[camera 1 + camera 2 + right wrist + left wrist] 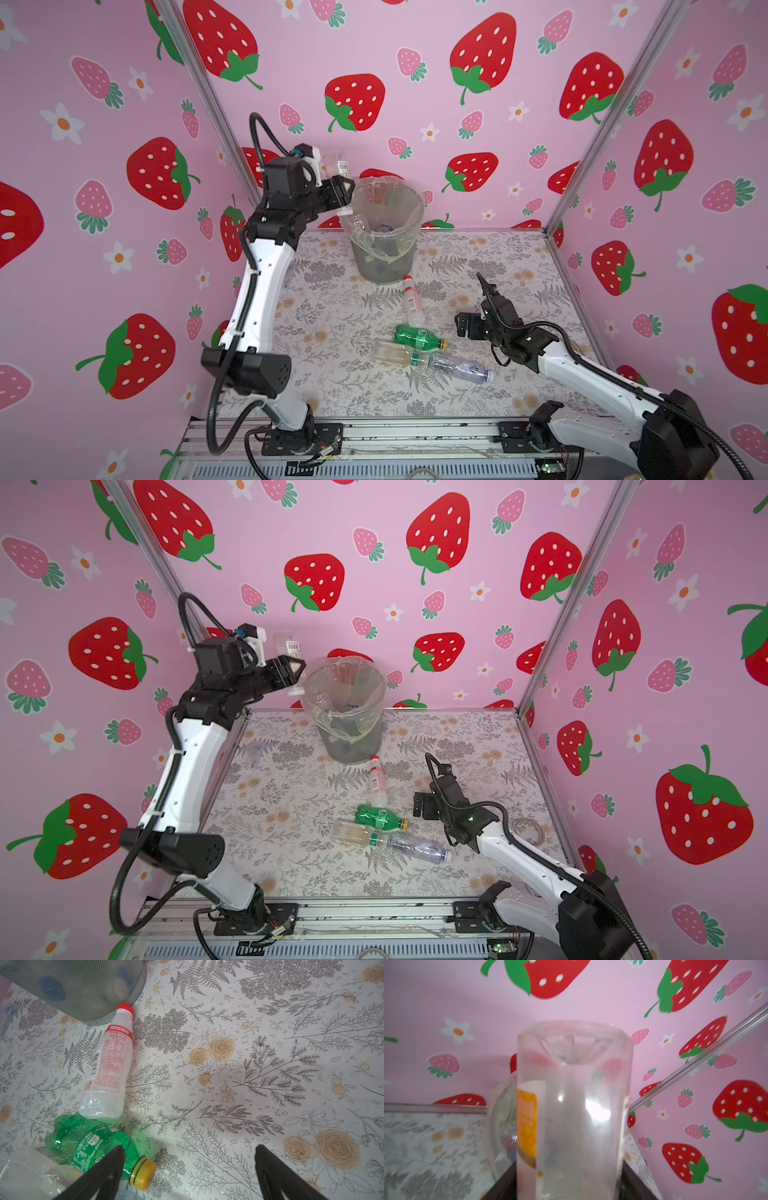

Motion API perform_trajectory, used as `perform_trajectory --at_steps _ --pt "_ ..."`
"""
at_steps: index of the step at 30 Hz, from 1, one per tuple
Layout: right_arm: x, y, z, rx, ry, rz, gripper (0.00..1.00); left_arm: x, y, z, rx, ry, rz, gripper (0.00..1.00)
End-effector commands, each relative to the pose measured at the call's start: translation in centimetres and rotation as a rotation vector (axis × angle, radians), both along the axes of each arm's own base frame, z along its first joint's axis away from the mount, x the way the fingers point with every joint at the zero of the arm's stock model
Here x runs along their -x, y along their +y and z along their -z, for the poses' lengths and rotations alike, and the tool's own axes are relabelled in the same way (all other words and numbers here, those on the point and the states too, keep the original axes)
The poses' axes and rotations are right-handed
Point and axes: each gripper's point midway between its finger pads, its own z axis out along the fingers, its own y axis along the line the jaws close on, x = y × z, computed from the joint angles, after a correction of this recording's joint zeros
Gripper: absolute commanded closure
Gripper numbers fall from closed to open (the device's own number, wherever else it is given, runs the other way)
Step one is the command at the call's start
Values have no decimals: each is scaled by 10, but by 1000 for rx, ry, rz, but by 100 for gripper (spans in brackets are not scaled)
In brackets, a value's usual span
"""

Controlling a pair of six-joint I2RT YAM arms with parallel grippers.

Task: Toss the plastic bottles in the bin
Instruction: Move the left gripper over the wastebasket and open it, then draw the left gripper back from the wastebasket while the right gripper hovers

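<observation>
Pink strawberry-printed walls enclose a floral-patterned tabletop. At 12 o'clock on it stands the bin, tall, grey and bag-lined, with bottles already visible through its wall. High at the 9 o'clock side of its rim, the left gripper has a clear bottle between its jaws. The bottle's long axis is near vertical, base up, with the white cap down at the rim's edge. Whether the fingers pinch the bottle or stand just clear cannot be told. The right gripper hovers low at 3 o'clock of the bottles on the table, fingers spread wide, holding nothing. A cluster of four bottles lies on its sides between centre and 5 o'clock. The red-capped white bottle has its axis 12–6, cap at 12, just beside the bin's foot. The green bottle points its yellow cap toward 4 o'clock, and its base touches the white bottle's base. The clear bottle with a green band and the crumpled clear bottle lie nearly end to end, axis 10–4. Judged handling: empty, thin-walled, light and smooth; walls likely dent under pressure, and round bodies may roll. Best hold: across the mid-body, jaws square to the long axis. The green bottle lies nearest the right fingers.
</observation>
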Motion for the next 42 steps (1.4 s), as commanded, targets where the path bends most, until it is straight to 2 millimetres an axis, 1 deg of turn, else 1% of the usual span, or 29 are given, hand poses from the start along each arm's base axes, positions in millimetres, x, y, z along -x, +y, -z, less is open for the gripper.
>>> perform_trajectory --at_steps 1,3,6,7,9,12,14,17,20,26,27,30,35,42 --pt "2 -3 -2 -11 -3 4 1 -13 -16 26 -31 116 50 1" --pt "2 -2 -6 -28 -5 6 1 -17 -13 20 -37 99 28 1" --pt "3 -1 -11 -40 -6 6 1 -10 -12 4 -33 50 30 1" --pt "3 -2 -12 -38 -7 7 1 -3 -11 -5 -28 29 34 1" --pt "1 -3 -14 -26 -12 8 1 12 -13 -16 -17 5 54 1" --pt "0 -4 -18 10 -12 -2 1 36 -14 -27 -4 -20 84 1" --pt "-1 -6 -19 39 -9 -5 1 52 -12 -29 -2 -28 88 1" --pt "-1 -6 -20 69 -8 -23 1 72 -8 -23 -8 -27 88 1" --pt "2 -9 -18 101 6 -40 1 87 -4 -7 -36 -6 86 1" --pt "5 -12 -25 125 -29 -77 1 104 6 42 -52 122 68 1" --pt "6 -12 -25 127 -31 -82 1 106 7 53 -55 145 69 1" --pt "10 -12 -24 127 -33 -108 1 115 11 75 -57 184 61 1" --pt "19 -9 -19 109 -21 -139 1 128 15 104 -55 227 55 1" --pt "35 2 -7 127 14 -202 1 145 19 139 -59 283 48 1"
